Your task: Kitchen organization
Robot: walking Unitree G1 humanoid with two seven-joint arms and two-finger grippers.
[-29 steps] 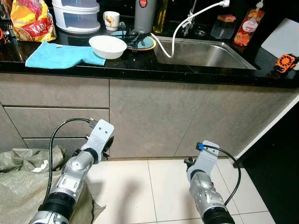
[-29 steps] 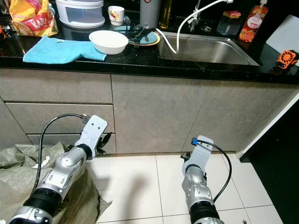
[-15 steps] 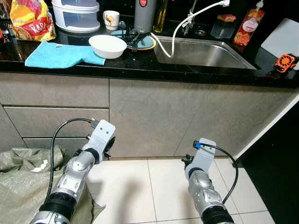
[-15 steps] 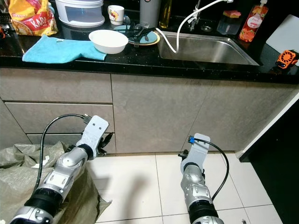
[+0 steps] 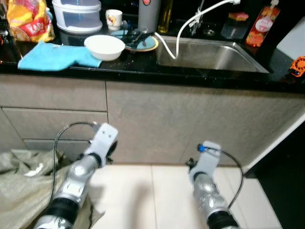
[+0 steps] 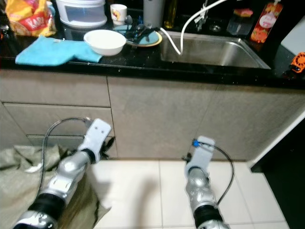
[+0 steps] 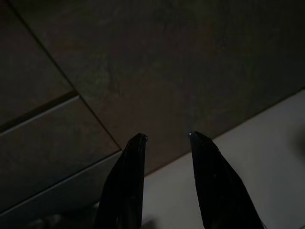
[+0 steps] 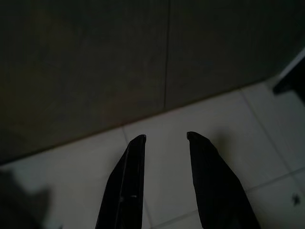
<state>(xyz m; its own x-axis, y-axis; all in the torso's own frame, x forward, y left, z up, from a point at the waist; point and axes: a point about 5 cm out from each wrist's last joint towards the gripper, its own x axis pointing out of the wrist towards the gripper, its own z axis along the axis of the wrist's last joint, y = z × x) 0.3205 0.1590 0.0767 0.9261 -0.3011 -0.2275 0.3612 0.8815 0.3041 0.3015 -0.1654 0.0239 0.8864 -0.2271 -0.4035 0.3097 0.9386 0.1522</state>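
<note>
On the black counter (image 5: 143, 71) sit a white bowl (image 5: 104, 46), a blue cloth (image 5: 55, 55), a teal plate with dark cutlery (image 5: 138, 40) and a steel sink (image 5: 209, 55). Both arms hang low in front of the grey cabinets. My left gripper (image 7: 167, 137) is open and empty, its fingers pointing at the cabinet fronts near the floor. My right gripper (image 8: 165, 137) is open and empty too, aimed at the white floor tiles below the cabinet. The left arm (image 5: 88, 164) and right arm (image 5: 205, 174) are well below counter height.
At the back of the counter stand a yellow snack bag (image 5: 28, 21), a white food container (image 5: 76, 14), a mug (image 5: 113, 19), a grey flask (image 5: 148, 14) and a red soap bottle (image 5: 265, 26). A crumpled sack (image 5: 24, 176) lies on the floor at left. A white hose (image 5: 178, 40) runs into the sink.
The whole picture has shifted slightly and blurred, so the camera moved. Both arms hang much as before.
</note>
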